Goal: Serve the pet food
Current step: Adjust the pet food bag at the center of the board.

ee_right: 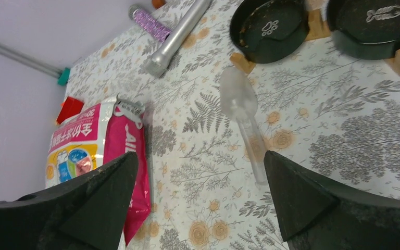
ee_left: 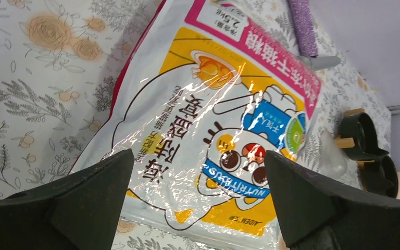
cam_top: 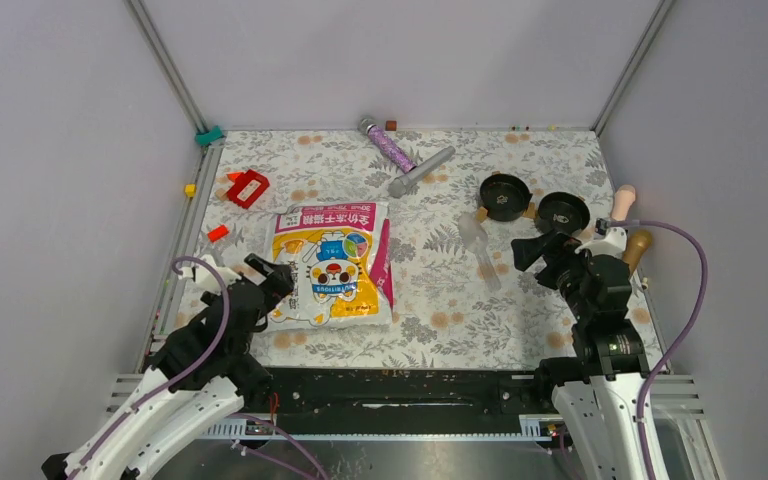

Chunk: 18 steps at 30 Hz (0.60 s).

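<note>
The glossy yellow, white and magenta bag [cam_top: 332, 262] with a cartoon animal face lies flat on the floral cloth, left of centre. The pet food itself is hidden inside it. My left gripper [cam_top: 275, 278] hovers open at the bag's near-left edge; in the left wrist view the bag [ee_left: 213, 120] fills the space between the spread fingers of that gripper [ee_left: 198, 154]. Two round black bowls [cam_top: 506, 196] [cam_top: 563, 211] sit at the right on wooden stands. A clear plastic scoop [cam_top: 478, 245] lies between bag and bowls. My right gripper [cam_top: 532, 250] is open, right of the scoop [ee_right: 242, 112].
A silver tube [cam_top: 420, 172] and a purple glitter stick [cam_top: 388, 148] lie at the back. A red block [cam_top: 248, 187] and a small orange piece [cam_top: 218, 232] sit far left. Wooden-handled tools [cam_top: 624, 203] rest beside the right arm. Metal frame rails border the cloth.
</note>
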Each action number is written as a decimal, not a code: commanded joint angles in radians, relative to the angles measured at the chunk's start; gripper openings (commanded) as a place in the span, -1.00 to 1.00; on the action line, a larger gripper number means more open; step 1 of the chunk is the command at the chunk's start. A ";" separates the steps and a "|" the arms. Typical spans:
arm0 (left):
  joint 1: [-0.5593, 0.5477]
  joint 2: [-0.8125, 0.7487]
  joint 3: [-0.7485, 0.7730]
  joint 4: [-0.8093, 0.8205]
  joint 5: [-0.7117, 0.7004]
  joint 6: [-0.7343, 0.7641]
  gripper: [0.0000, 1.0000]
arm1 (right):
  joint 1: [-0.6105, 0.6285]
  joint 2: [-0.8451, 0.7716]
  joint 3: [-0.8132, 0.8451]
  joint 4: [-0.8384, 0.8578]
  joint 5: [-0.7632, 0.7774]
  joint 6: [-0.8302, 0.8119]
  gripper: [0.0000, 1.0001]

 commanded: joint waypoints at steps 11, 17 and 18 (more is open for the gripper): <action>0.071 0.128 -0.176 0.090 -0.029 -0.151 0.97 | -0.003 -0.004 -0.137 0.293 -0.411 0.024 0.97; 0.217 0.144 -0.350 0.484 0.278 0.030 0.97 | -0.002 0.041 -0.120 0.279 -0.460 0.019 0.97; 0.223 0.130 -0.375 0.531 0.318 0.044 0.97 | -0.003 0.046 -0.117 0.277 -0.471 0.018 0.97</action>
